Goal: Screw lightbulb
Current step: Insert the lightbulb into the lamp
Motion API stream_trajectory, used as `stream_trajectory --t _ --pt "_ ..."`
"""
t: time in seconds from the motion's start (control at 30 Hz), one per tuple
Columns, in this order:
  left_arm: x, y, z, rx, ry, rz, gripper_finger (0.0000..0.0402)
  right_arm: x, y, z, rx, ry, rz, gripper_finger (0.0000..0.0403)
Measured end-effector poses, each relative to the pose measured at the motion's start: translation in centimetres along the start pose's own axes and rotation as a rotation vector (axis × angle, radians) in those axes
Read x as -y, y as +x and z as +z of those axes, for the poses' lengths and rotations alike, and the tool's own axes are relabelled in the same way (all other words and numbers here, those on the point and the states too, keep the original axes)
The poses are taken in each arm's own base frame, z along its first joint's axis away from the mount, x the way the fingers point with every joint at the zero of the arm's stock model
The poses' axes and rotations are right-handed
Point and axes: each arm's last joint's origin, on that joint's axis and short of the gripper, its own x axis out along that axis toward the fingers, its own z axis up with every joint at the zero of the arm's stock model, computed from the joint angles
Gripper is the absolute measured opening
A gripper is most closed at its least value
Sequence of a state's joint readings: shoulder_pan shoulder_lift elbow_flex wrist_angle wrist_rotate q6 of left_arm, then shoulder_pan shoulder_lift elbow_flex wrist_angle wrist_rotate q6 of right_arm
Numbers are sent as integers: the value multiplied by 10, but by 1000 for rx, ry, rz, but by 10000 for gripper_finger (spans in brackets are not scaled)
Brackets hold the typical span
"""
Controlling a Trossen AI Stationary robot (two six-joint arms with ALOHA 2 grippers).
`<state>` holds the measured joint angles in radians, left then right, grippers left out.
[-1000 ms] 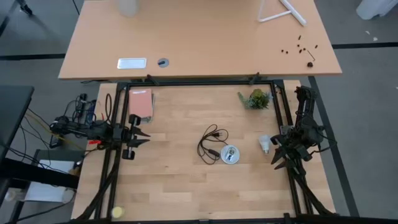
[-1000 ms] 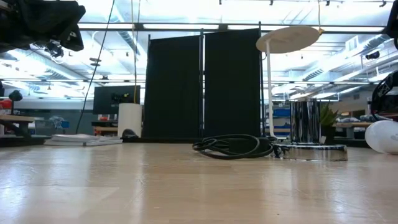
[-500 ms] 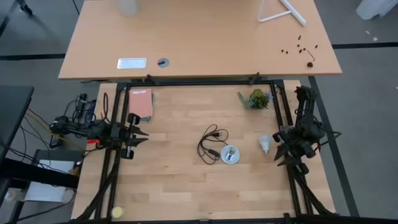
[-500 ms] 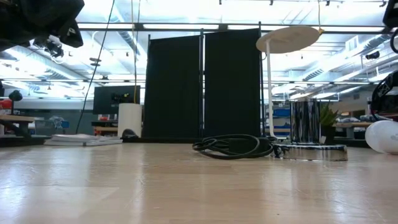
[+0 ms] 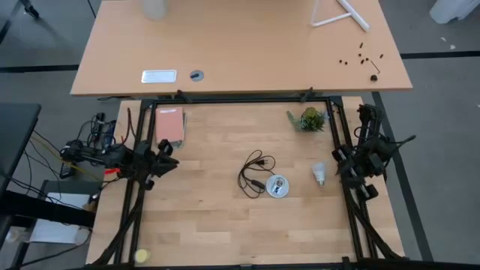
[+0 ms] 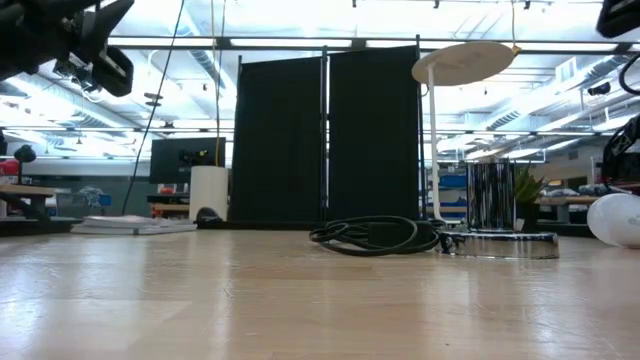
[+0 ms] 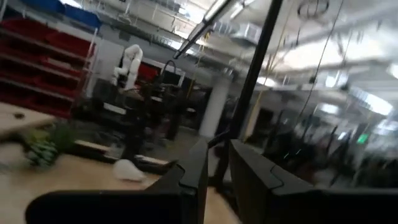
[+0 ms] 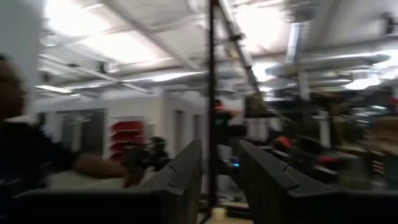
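The lightbulb (image 5: 319,174) is seen lying on its side on the wooden bench (image 5: 217,217), white globe toward the small green plant and greyish screw base pointing away toward the front edge, so its long axis runs roughly front to back. It rests just beside the silvery socket disc (image 5: 277,186), apart from it, with the black cord (image 5: 255,171) coiled on the disc's far side. The right tool (image 5: 358,166) is held over the bench's right rail, its fingers drawn together with nothing between them; the bulb lies near it, inward toward the bench's middle, and the right arm is clearly the nearer one. The left tool (image 5: 154,159) waits at the opposite rail, well apart from bulb and socket, fingers nearly together and empty. The bulb is judged not yet picked up; a reach inward from the right would be called for first.
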<state>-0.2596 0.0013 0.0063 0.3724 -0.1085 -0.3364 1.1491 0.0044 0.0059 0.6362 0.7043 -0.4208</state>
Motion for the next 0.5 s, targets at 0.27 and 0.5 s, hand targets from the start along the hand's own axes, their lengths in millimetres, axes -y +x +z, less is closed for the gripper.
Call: stream_trajectory --t 0.27,0.5 --pt "1 0 6 73 -28 13 71 12 6 -4 -41 -76 -222 112" --pt "0 7 11 39 51 161 71 11 15 -23 -189 -86 -318 112"
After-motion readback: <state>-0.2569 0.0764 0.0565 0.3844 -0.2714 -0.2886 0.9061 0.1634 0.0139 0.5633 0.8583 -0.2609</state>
